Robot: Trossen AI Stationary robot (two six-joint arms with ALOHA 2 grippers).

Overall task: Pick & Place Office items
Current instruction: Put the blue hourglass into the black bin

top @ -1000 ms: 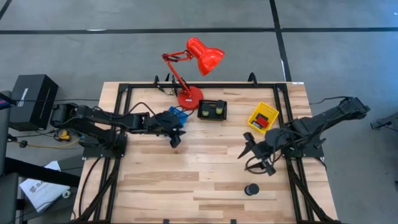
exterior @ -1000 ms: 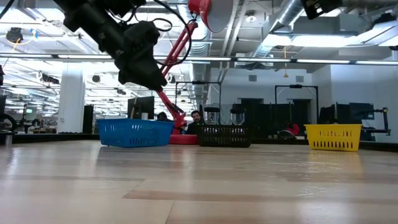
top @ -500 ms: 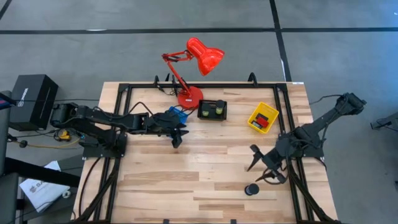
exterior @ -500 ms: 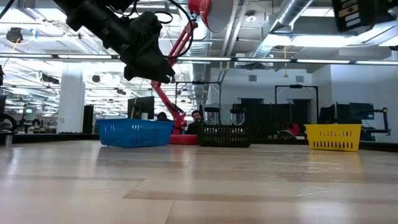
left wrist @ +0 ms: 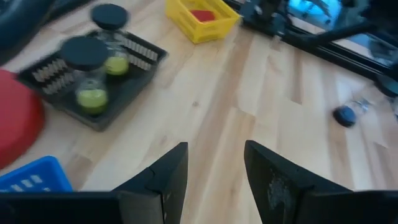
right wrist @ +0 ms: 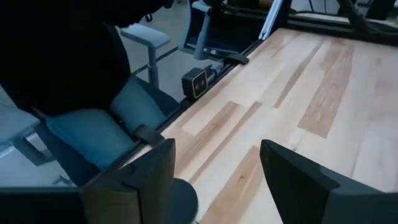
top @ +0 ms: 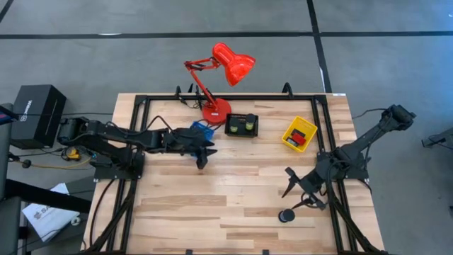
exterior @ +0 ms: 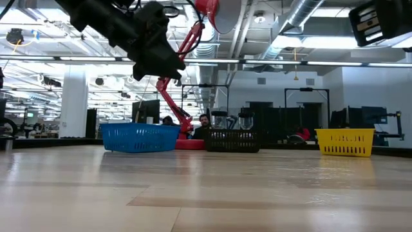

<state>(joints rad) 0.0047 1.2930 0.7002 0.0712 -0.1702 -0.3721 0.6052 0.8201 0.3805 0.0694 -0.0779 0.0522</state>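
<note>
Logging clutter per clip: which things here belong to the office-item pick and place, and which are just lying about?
Job:
black cylinder on the table, beneath the right end effector
red block in the yellow bin
blue bin
black bin

Lying about:
red desk lamp
black box off the table

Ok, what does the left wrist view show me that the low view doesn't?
Only the left wrist view: a red block in the yellow bin. It also shows a small dark object lying on the table, and the left hand open. Only the low view: the lamp rising overhead, and the room behind. Both: the blue bin, black bin with two black-lidded jars, yellow bin and the lamp's red base.
</note>
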